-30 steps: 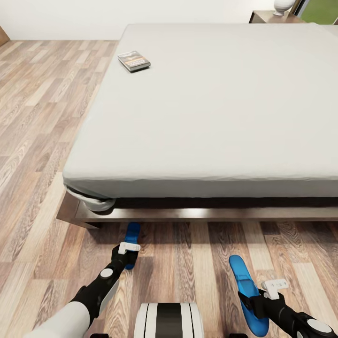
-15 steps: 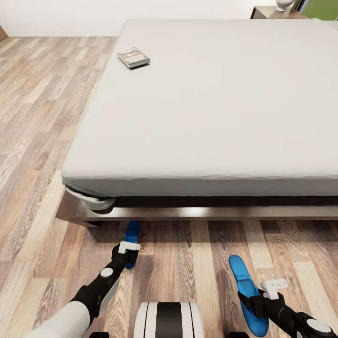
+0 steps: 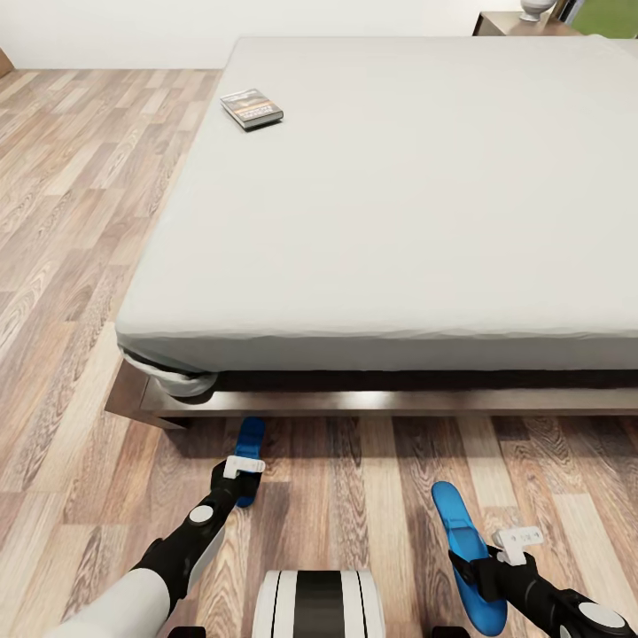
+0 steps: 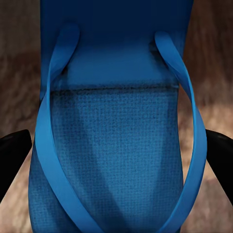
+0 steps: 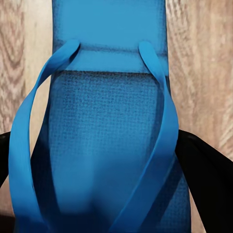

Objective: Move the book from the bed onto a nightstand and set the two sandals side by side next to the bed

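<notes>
You are facing the foot of the bed (image 3: 399, 204), its pale-grey mattress spread wide ahead of you and the dark wooden frame (image 3: 354, 403) running along the wood-plank floor (image 3: 71, 266) just beyond your arms; the book (image 3: 252, 109) lies flat on the mattress near its far left edge, well apart from both grippers; at the far right corner, past the bed, you can make out part of a nightstand (image 3: 514, 24) with a pale object on top, too small to identify. Your left gripper (image 3: 239, 478) has its jaws closed on the left sandal (image 3: 248, 461), which points away from the bed frame with its heel close to the frame's edge; in the left wrist view the left sandal (image 4: 116, 145) sits squarely between the dark fingers (image 4: 12, 155), straps up, over the floor. Your right gripper (image 3: 486, 571) has its jaws clamped on the right sandal (image 3: 461, 532), also pointing away from the bed but farther back from the frame; in the right wrist view the right sandal (image 5: 109, 141) sits between the black fingers (image 5: 201, 170). The two sandals are well apart, one on either side of your trunk (image 3: 319, 605).
</notes>
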Tool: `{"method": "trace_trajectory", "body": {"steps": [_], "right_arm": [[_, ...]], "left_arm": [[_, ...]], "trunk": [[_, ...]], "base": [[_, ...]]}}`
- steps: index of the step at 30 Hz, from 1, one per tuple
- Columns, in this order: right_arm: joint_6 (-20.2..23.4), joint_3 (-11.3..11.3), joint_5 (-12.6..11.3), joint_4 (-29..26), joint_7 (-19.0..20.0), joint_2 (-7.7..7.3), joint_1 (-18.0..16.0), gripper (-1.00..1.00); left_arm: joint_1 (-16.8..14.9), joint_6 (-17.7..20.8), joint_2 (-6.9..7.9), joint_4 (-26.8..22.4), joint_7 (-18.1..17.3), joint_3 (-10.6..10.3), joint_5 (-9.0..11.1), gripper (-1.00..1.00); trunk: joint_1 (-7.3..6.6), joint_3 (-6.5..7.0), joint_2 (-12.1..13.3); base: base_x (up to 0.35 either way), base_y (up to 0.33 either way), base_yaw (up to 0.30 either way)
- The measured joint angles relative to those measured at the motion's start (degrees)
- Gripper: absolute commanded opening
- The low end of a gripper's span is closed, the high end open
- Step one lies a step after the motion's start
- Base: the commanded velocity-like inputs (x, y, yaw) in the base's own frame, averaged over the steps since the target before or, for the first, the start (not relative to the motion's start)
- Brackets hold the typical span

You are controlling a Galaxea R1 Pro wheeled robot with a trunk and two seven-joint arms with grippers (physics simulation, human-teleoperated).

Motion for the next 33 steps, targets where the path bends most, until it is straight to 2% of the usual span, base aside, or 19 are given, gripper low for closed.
{"method": "trace_trajectory", "body": {"steps": [3, 20, 21, 33], "right_arm": [[-0.01, -0.01, 0.02, 0.0, 0.0, -0.01, 0.0, -1.0], [-0.05, -0.01, 0.0, 0.0, 0.08, 0.0, 0.0, -1.0], [-0.05, -0.01, -0.01, 0.0, 0.09, 0.02, 0.0, -1.0], [-0.05, -0.01, 0.01, 0.0, 0.09, -0.01, 0.0, -1.0]], "left_arm": [[0.0, -0.02, 0.01, 0.01, 0.0, 0.0, 0.0, -1.0], [0.0, -0.03, 0.04, -0.06, 0.0, -0.01, 0.0, -1.0], [0.0, -0.02, 0.04, -0.07, 0.0, -0.01, 0.0, 1.0], [0.0, -0.06, 0.05, -0.09, 0.03, 0.0, 0.0, 1.0]], "trunk": [[0.05, -0.44, -0.02], [0.05, -0.44, -0.03], [0.05, -0.44, -0.03], [0.05, -0.44, -0.03]], "base": [[0.0, 0.0, 0.0], [0.0, 0.0, 0.0], [0.0, 0.0, 0.0], [0.0, 0.0, 0.0]]}}
